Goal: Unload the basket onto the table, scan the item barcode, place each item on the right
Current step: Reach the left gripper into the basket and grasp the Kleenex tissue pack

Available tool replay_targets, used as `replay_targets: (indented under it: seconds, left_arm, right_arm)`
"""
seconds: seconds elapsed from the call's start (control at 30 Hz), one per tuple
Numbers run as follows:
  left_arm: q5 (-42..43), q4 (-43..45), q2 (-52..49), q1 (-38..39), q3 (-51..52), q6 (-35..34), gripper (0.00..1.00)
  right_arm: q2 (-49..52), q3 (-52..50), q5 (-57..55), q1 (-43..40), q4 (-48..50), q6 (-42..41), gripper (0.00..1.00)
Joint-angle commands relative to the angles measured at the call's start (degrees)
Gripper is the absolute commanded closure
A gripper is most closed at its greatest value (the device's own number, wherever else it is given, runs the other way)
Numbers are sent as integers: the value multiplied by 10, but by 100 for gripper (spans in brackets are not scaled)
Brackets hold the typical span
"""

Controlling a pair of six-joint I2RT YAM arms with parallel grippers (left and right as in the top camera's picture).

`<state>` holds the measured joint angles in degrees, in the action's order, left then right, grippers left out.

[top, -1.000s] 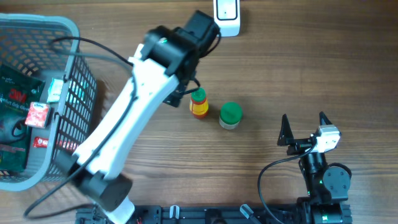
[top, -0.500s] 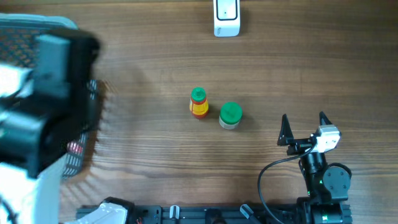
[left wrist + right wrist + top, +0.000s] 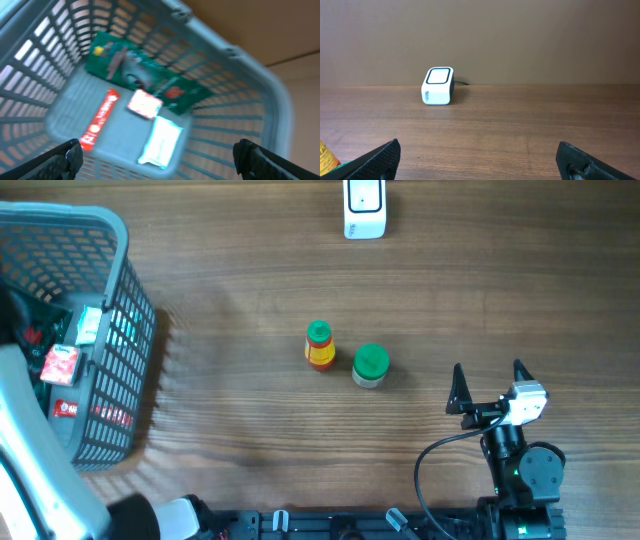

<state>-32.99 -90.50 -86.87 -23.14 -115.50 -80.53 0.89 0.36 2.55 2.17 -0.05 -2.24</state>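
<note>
The left tool [image 3: 160, 157] hangs above the grey mesh basket [image 3: 235, 55], its fingers wide apart and gripping nothing. The view is blurred. Below it on the basket floor lie a green packet [image 3: 145, 75], a small red-and-white packet [image 3: 145, 104] touching that packet's near edge, a red bar [image 3: 100, 120] toward the tool's left finger, and a pale wrapped packet [image 3: 162, 140] nearest the tool.

The right tool [image 3: 490, 385] sits low over the bench [image 3: 250, 270], its fingers also spread with nothing between them. Well ahead of it and slightly to its left, the white barcode scanner [image 3: 438, 86] stands at the bench's far edge. Near its left finger are a green-lidded jar [image 3: 371, 365] and, just beyond that, a yellow-and-red bottle with a green cap [image 3: 319, 345], the two standing close beside each other.
</note>
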Motion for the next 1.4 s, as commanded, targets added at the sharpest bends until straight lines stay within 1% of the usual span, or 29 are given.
replay_targets:
  seconds: [0.0,0.1,0.23,0.3,0.37,0.5,0.6,0.67,0.73,0.83,0.9,1.0,1.2,1.37]
  left_arm:
    - [36,-9,-41,-41,17,26,0]
    - [40,11,-57,-67,55,42,0]
    - [87,107,-59,-92,137,151,0]
    - [108,155,-59,-96,180,192,0]
    - [128,196,-59,-98,222,219,0]
    - [153,268,-59,-98,295,249,0]
    - [156,307,-59,-102,335,249,0]
    - [157,332,-59,-108,358,263,1]
    - [157,359,-59,-112,377,291,4]
    - [159,385,-59,-113,400,293,15]
    - [164,410,-59,-113,420,293,17]
    - [163,440,-59,-113,451,293,23]
    - [162,515,-59,-115,514,294,23]
    - [153,547,-63,-126,529,294,26]
  right_arm:
    - [-5,-1,5,2,1,7,0]
    - [-5,-1,5,2,1,7,0]
    - [-5,-1,5,2,1,7,0]
    - [-5,-1,5,2,1,7,0]
    - [-5,-1,5,2,1,7,0]
    - [-5,-1,5,2,1,7,0]
    - [-5,-1,5,2,1,7,0]
    - [-5,-1,5,2,1,7,0]
    - [-5,-1,5,2,1,7,0]
    - [-5,-1,5,2,1,7,0]
    - [-5,-1,5,2,1,7,0]
    - [-5,-1,5,2,1,7,0]
    - [-5,-1,5,2,1,7,0]
    - [-5,-1,5,2,1,7,0]
